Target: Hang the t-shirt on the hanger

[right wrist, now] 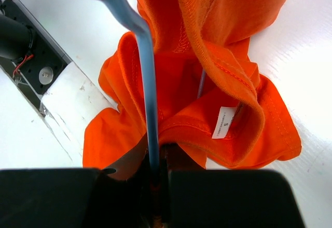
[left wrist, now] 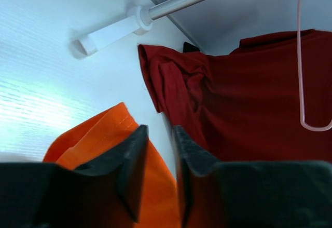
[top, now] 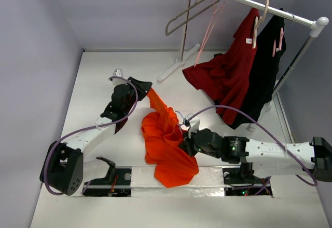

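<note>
The orange t-shirt lies bunched on the table between my arms, with one edge pulled up and to the left. My left gripper is closing on that raised edge; orange fabric sits between its jaws. My right gripper is at the shirt's right side, shut on the light-blue hanger. The hanger's bar runs up from the jaws across the shirt's collar opening. The shirt's white tag shows inside the collar. In the top view the shirt hides most of the hanger.
A clothes rack stands at the back right with a beige hanger, a pink hanger, a dark red shirt and a black garment. Its white foot lies on the table behind the t-shirt.
</note>
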Robot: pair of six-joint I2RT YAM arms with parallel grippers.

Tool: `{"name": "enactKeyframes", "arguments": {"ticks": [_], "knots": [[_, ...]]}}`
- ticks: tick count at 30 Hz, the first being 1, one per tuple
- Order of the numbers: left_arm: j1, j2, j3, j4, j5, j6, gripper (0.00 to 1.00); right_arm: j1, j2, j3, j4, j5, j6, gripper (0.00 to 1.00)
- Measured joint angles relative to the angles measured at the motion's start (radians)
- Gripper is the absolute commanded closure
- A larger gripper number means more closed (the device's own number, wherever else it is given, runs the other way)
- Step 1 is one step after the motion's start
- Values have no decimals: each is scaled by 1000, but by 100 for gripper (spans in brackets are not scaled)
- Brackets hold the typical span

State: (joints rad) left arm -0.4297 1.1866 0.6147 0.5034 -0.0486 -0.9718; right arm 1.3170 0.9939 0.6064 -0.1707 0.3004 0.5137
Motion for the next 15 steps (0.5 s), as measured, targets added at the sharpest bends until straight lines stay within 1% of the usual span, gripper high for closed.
{"name": "enactKeyframes", "arguments": {"ticks": [2, 4, 7, 8, 9, 11, 15], "knots": [[0, 6, -4, 12, 3, -7, 84, 0, -2, -1, 0, -1, 3, 100], [0, 9, -8, 20, 4, -13, 84, 0, -7, -1, 0, -2, 4, 100], [0, 9, -11, 23, 5, -14, 64, 0, -18, -1, 0, -1, 5, 100], [0, 10, -11, 20, 3, -12, 52, 0, -19, -1, 0, -1, 5, 100], [0, 9, -11, 14, 0, -6, 48, 0, -20, -1, 0, 0, 6, 100], [0, 9, -11, -2, -16, 5, 43, 0, -20, -1, -1, 0, 7, 100], [2, 2, -19, -26, -48, 27, 43, 0, -31, -2, -1, -1, 7, 100]]}}
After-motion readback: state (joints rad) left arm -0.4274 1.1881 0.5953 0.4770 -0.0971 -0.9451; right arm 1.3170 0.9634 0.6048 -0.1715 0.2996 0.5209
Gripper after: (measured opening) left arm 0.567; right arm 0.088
